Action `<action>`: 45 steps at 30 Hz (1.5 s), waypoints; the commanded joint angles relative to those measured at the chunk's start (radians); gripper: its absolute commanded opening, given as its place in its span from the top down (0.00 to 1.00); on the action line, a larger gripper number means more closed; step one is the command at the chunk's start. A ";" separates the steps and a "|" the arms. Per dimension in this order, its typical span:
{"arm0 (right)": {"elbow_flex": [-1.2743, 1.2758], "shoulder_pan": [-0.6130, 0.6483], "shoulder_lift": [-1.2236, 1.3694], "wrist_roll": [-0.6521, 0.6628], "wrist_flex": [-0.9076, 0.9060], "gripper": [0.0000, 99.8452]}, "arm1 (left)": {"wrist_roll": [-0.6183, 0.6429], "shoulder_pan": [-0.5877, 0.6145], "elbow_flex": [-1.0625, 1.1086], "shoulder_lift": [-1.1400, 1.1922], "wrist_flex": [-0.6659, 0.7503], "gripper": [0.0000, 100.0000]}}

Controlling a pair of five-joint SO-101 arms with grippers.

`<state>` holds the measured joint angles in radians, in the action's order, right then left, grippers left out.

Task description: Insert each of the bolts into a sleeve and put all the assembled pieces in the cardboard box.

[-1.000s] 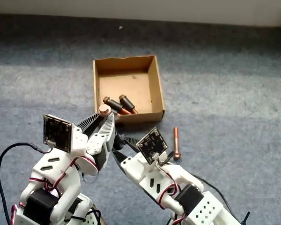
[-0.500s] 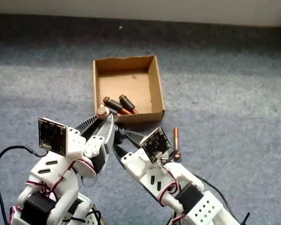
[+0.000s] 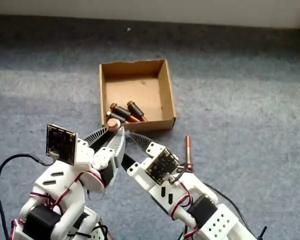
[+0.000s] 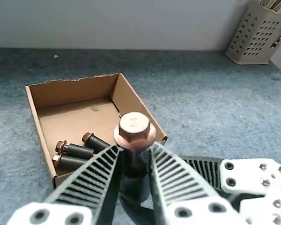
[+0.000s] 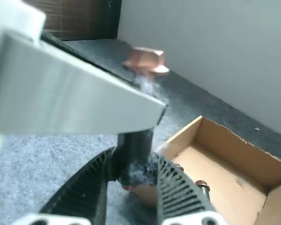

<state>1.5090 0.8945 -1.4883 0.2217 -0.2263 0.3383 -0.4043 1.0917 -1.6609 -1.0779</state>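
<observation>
- The left hand (image 4: pixel 132 150) is clamped just under the copper head of a bolt (image 4: pixel 135 127), its ribbed fingers (image 4: pixel 96 171) pressing in from both sides; the bolt stands upright, head uppermost, just short of the near wall of the cardboard box (image 4: pixel 75 91)
- The right hand (image 5: pixel 135 161) is closed round a dark sleeve (image 5: pixel 133 145) directly below that head, so both hands hold the one piece between them above the bench (image 3: pixel 250 100); a finger of the left hand crosses in front of the joint in the right wrist view, so how deep the shank sits cannot be told
- Three assembled pieces (image 4: pixel 77 151) lie close together inside the box, towards its near wall; a loose bolt (image 3: pixel 188 149) lies on the bench beside the right arm, outside the box and apart from it
- The step in hand, as I judge it, is the mating of bolt and sleeve, at or near its end; this piece is not yet in the box
- The next move likely calls for pressing the head down onto the sleeve if any gap remains; then one hand lets go while the other keeps its grip, carries the piece over the near wall, and releases it above bare cardboard, clear of the three already there
- The risk lies in the handover; a grip on the bolt alone could let the sleeve slide off, so keeping the head up seems wise
- The loose bolt has yet to get a sleeve
</observation>
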 commanded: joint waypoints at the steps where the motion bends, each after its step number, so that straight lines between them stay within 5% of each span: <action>1: -0.022 0.019 -0.019 0.014 0.036 1.00 | 0.038 0.061 -0.010 0.005 -0.037 0.80; 16: 0.007 -0.090 -0.018 0.008 0.031 1.00 | -0.083 0.194 -0.216 0.004 -0.184 0.76; 27: 0.053 -0.315 -0.010 -0.222 0.031 1.00 | -0.083 0.619 0.044 0.004 -0.183 0.77; 31: 0.036 -0.352 -0.008 -0.241 0.030 1.00 | -0.147 0.731 0.280 0.004 -0.072 0.80; 36: -0.128 -0.360 0.119 -0.241 -0.028 1.00 | -0.288 0.777 0.470 0.004 0.114 1.00; 45: -0.553 -0.366 0.714 -0.235 -0.044 1.00 | -0.301 0.776 0.588 0.004 0.264 0.99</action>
<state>1.1362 0.5462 -0.9513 -0.0100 -0.2770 0.0499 0.3644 1.6701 -1.6487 -0.8585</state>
